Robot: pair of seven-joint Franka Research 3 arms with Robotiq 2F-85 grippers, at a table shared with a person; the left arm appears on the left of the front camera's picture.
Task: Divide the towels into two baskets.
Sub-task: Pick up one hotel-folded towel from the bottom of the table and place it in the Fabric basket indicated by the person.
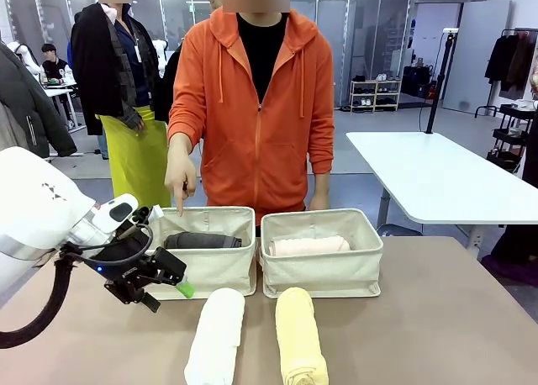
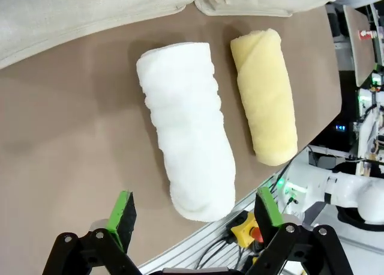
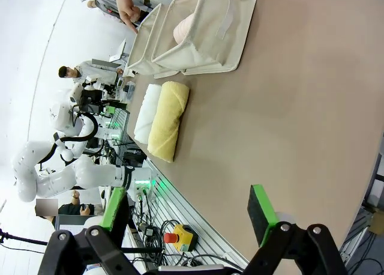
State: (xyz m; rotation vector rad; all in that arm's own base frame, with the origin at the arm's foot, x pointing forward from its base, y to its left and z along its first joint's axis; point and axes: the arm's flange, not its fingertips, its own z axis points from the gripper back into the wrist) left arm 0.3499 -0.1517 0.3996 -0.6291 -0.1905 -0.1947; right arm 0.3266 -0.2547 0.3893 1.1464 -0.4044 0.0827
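Note:
Two beige baskets stand side by side mid-table. The left basket (image 1: 210, 267) holds a dark grey towel (image 1: 202, 240); the right basket (image 1: 324, 271) holds a pale pink towel (image 1: 308, 245). In front of them on the table lie a white towel (image 1: 217, 334) and a pale yellow towel (image 1: 300, 334). My left gripper (image 1: 178, 277) hovers open by the left basket's front left corner. From its wrist, the white towel (image 2: 189, 143) lies just ahead of the open left gripper (image 2: 195, 212), beside the yellow towel (image 2: 264, 95). My right gripper (image 3: 187, 209) is open and empty, far from the yellow towel (image 3: 168, 122).
A person in an orange hoodie stands behind the baskets, one hand (image 1: 179, 183) pointing down at the left basket's far rim. The brown table (image 1: 437, 318) has free room to the right. A white table (image 1: 437, 175) stands behind at the right.

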